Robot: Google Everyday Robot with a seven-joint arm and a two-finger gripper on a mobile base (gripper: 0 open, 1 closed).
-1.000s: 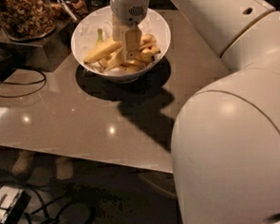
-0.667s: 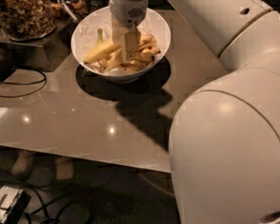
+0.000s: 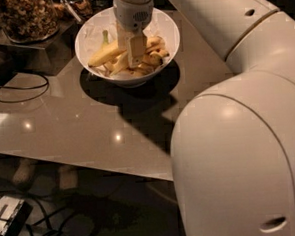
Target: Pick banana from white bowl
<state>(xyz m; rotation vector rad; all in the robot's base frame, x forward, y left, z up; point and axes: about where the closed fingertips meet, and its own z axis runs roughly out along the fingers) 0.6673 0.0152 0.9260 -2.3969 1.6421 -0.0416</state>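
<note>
White bowl (image 3: pixel 89 33) on the surface (image 3: pixel 87 123) held bananas; tool (image 3: pixel 133 58) stood inside it, at slim banana (image 3: pixel 119 65); its grip state could not be told.

Table (image 3: pixel 87 123) bears white bowl (image 3: pixel 169 31) — gripper (image 3: pixel 134 60) in it — seemingly a cable (image 3: pixel 16 95).

The gripper (image 3: pixel 135 58) stands inside the white bowl (image 3: pixel 89 33), covering the middle of the bananas (image 3: pixel 103 53); what it touches cannot be told. The arm (image 3: pixel 238 134) hides the right side of the desk (image 3: pixel 87 123) and is cut off at top, right and bottom. The granola jar (image 3: pixel 28 17) is cut off at top. The cable (image 3: pixel 16 100) runs off the left edge.
</note>
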